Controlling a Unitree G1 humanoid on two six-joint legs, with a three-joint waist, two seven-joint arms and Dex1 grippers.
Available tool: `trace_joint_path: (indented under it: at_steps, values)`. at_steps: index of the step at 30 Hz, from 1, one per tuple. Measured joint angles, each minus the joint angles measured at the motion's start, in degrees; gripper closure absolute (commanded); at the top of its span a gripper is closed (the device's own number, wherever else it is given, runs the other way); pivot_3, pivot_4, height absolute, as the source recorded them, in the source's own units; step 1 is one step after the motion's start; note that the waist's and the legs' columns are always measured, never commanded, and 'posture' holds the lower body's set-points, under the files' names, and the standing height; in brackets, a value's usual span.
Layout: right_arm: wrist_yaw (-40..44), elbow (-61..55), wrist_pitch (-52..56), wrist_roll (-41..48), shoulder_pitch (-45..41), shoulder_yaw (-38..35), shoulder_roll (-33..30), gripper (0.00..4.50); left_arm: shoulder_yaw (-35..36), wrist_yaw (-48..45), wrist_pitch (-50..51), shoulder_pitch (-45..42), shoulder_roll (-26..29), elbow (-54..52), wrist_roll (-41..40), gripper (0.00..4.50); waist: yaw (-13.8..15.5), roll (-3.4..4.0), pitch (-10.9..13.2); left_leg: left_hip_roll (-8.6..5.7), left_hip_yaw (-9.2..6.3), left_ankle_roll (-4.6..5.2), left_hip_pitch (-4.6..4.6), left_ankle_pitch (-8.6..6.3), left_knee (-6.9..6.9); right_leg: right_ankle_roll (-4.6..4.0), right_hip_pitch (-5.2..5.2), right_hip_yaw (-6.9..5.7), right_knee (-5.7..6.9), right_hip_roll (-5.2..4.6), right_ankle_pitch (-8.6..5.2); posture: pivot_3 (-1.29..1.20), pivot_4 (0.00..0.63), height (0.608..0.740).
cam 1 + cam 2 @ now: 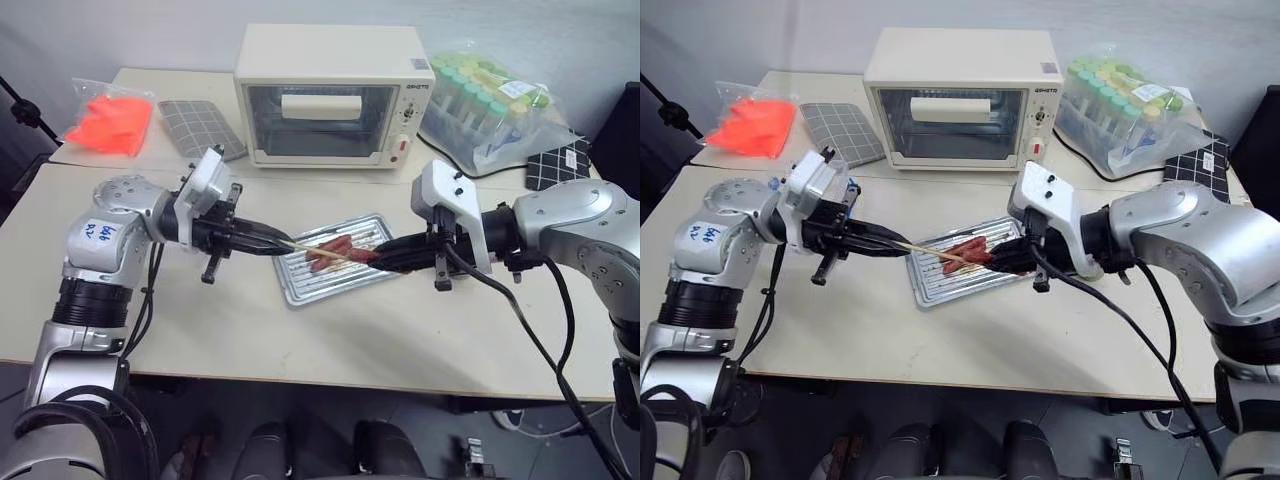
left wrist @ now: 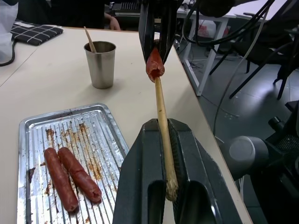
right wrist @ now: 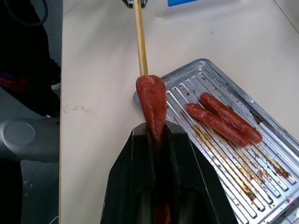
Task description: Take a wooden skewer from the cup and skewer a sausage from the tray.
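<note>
Clamped in the left gripper (image 2: 163,186), the skewer (image 2: 162,122) has its tip in a sausage (image 3: 152,103) that the right gripper (image 3: 157,154) pinches, both held above the tray (image 1: 300,288). Two more sausages (image 2: 70,177) lie in that tray on the desk (image 1: 420,320), with the cup (image 2: 100,64) nearby.

A cream toaster oven (image 1: 332,95) is sitting at the back of the beige table (image 1: 300,340), with an orange plastic bag (image 1: 108,122) lying well to one side and a clear bag of green-capped tubes (image 1: 487,100) sitting at the other.
</note>
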Motion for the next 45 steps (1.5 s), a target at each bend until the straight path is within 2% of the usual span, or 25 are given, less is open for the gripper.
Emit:
trace_joint_path:
  at_steps: [10,28,45]
  values:
    - [-0.3,-0.5,-0.1,-0.3,-2.0,1.1,2.1,4.29,-3.9,0.0,0.0,-3.2,-2.8,1.1,0.5,4.50,0.0,0.00,0.0,-0.04,0.01,0.00,0.00,0.00,0.01,0.00,-0.03,0.00,0.05,0.01,0.00,0.00,0.150,0.740]
    - [0.3,-1.1,-1.8,-1.8,3.6,1.1,-2.0,4.29,-2.7,0.0,-1.5,-2.5,2.2,2.3,0.4,4.50,0.0,0.00,0.0,-0.03,0.04,0.00,0.00,0.00,0.02,0.00,-0.07,0.01,0.14,-0.02,0.00,0.00,0.150,0.740]
    - [0.1,-1.2,-1.3,-1.5,4.0,0.2,-1.8,4.29,-1.8,0.0,-1.3,-2.4,1.2,2.1,0.3,4.50,0.0,0.00,0.0,-0.03,0.05,0.00,0.00,0.00,0.03,0.00,-0.07,0.01,0.14,-0.02,0.00,0.00,0.150,0.740]
